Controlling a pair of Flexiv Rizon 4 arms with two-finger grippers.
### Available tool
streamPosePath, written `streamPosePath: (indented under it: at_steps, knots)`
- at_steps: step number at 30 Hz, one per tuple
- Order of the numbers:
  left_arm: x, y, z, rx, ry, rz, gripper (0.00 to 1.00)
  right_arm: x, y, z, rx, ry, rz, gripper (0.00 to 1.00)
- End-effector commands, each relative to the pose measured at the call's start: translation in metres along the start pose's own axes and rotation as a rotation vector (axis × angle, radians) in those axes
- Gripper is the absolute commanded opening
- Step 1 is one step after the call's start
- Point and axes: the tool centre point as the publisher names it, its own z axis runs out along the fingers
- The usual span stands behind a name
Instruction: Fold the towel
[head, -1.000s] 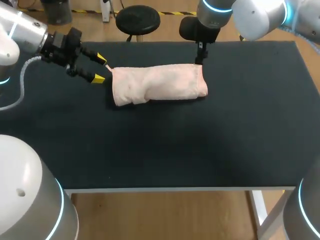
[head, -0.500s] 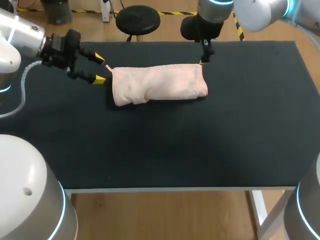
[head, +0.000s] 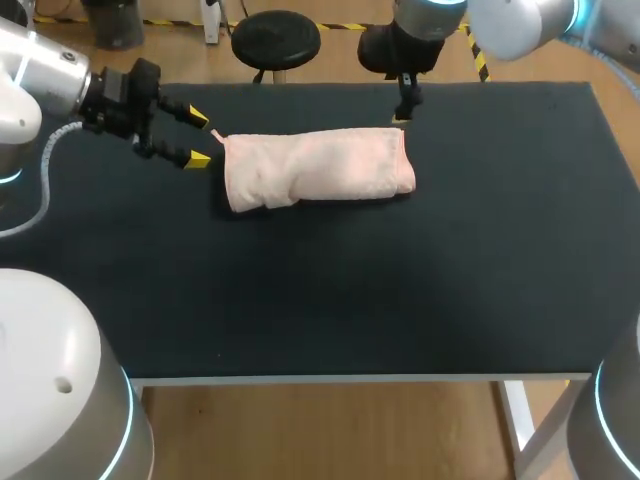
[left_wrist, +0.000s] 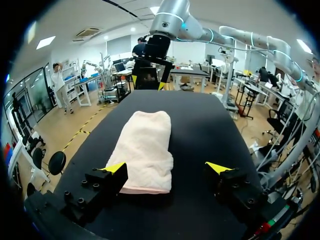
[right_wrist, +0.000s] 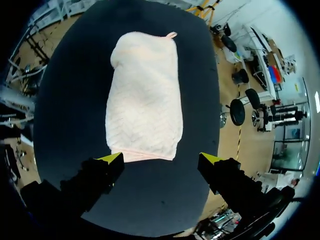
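A pale pink towel (head: 315, 168) lies folded into a long bundle on the black table (head: 400, 280), toward the back. My left gripper (head: 198, 138) hovers open just off the towel's left end; in the left wrist view the towel (left_wrist: 144, 150) lies ahead of and between the spread yellow tips of the left gripper (left_wrist: 167, 167). My right gripper (head: 403, 108) hangs above the towel's far right corner. In the right wrist view the right gripper (right_wrist: 164, 158) stands open above that end of the towel (right_wrist: 144, 97), nothing between its fingers. A small loop sticks out at the towel's far corner.
The table's back edge runs just behind the towel. Bare black tabletop stretches in front of and to the right of it.
My right gripper has risen and drawn back from the towel's right end toward the table's back edge. The left gripper has stayed almost still. The towel lies unmoved.
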Motion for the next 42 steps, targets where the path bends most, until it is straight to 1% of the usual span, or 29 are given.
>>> streamPosePath:
  at_steps: [1,5,8,10,11,13,18,20,22,25,32,38,42]
  knots:
    - [0.0,0.0,0.0,0.0,-0.002,0.001,1.0,0.006,-0.003,0.003,-0.176,-0.033,0.145,1.0]
    - [0.0,0.0,0.0,0.0,-0.002,0.001,1.0,0.011,0.001,0.003,-0.27,-0.016,0.25,1.0]
    - [0.0,0.0,0.0,0.0,-0.002,0.001,1.0,0.013,0.005,0.002,-0.362,-0.005,0.383,1.0]
    - [0.0,0.0,0.0,0.0,-0.002,0.001,1.0,0.014,0.008,0.001,-0.406,-0.001,0.452,1.0]
    - [0.0,0.0,0.0,0.0,-0.002,0.001,1.0,0.014,0.009,0.001,-0.426,0.001,0.494,1.0]
    - [0.0,0.0,0.0,0.0,-0.002,0.001,1.0,0.015,0.013,0.001,-0.452,-0.007,0.54,1.0]
    - [0.0,0.0,0.0,0.0,-0.002,0.001,1.0,0.016,0.022,0.003,-0.538,0.015,0.707,1.0]
    - [0.0,0.0,0.0,0.0,-0.002,0.001,1.0,0.016,0.025,0.005,-0.543,0.003,0.749,1.0]
    - [0.0,0.0,0.0,0.0,-0.002,0.001,1.0,0.017,0.028,0.01,-0.569,0.022,0.81,1.0]
    - [0.0,0.0,0.0,0.0,-0.002,0.001,1.0,0.02,0.031,0.016,-0.586,0.032,0.878,1.0]
    - [0.0,0.0,0.0,0.0,-0.002,0.001,1.0,0.032,0.035,0.034,-0.615,0.062,1.011,1.0]
    - [0.0,0.0,0.0,0.0,-0.002,0.001,1.0,0.041,0.038,0.045,-0.6,0.078,1.086,1.0]
    - [0.0,0.0,0.0,0.0,-0.002,0.001,1.0,0.044,0.037,0.051,-0.597,0.09,1.168,1.0]
